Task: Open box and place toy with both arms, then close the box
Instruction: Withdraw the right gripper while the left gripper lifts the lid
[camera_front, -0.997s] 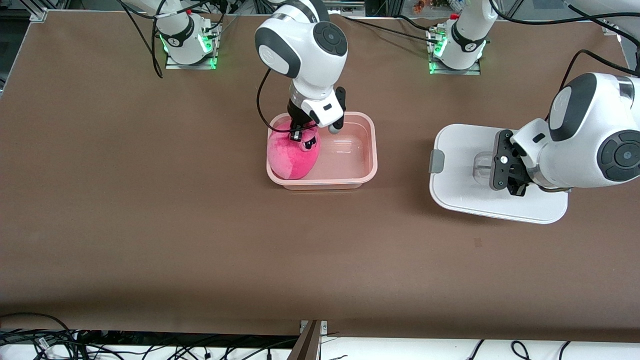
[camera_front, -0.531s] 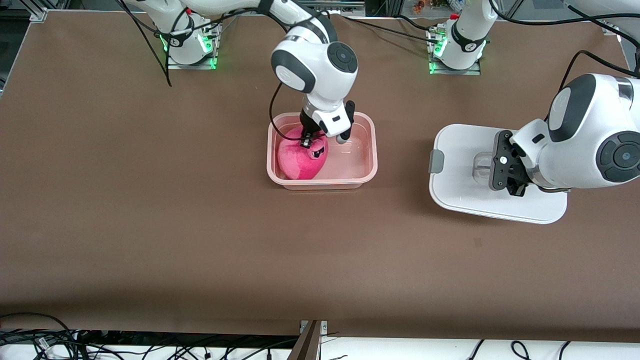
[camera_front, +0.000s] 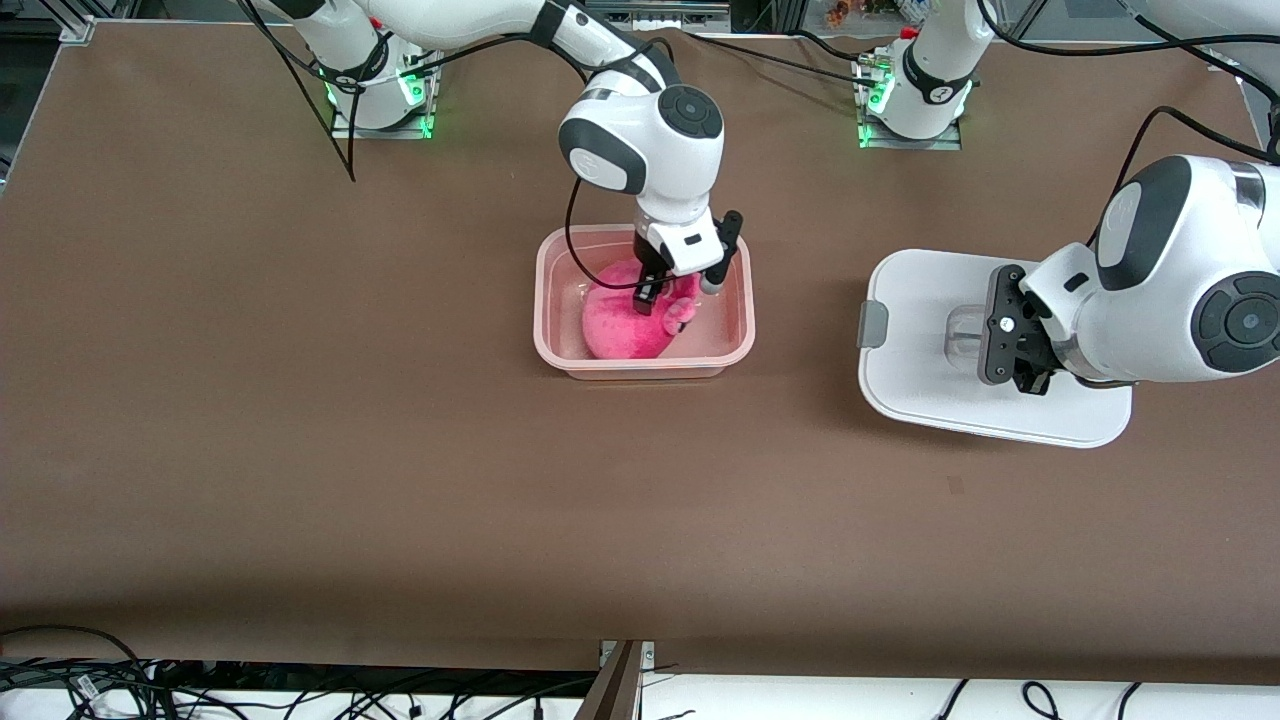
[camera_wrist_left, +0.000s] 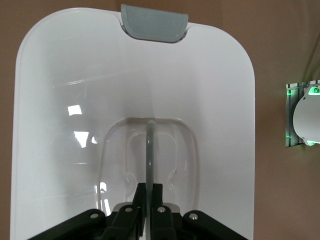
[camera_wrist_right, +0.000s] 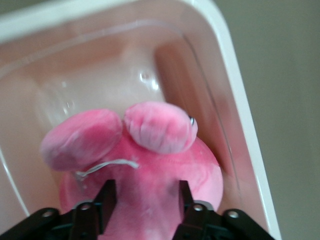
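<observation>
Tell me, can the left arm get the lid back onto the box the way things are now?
Probably not yet. The left gripper is shut on the handle of the lid, so the lid is ready, but the right gripper is down in the box, fingers apart around the toy, blocking the opening.

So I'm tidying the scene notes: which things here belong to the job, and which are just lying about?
Job:
- box, open
- toy, in the box
- lid, held up above the table by the left arm
- right pincer, open over the toy
- left pincer, shut on the lid's handle

Just there:
- cables past the table's near edge
</observation>
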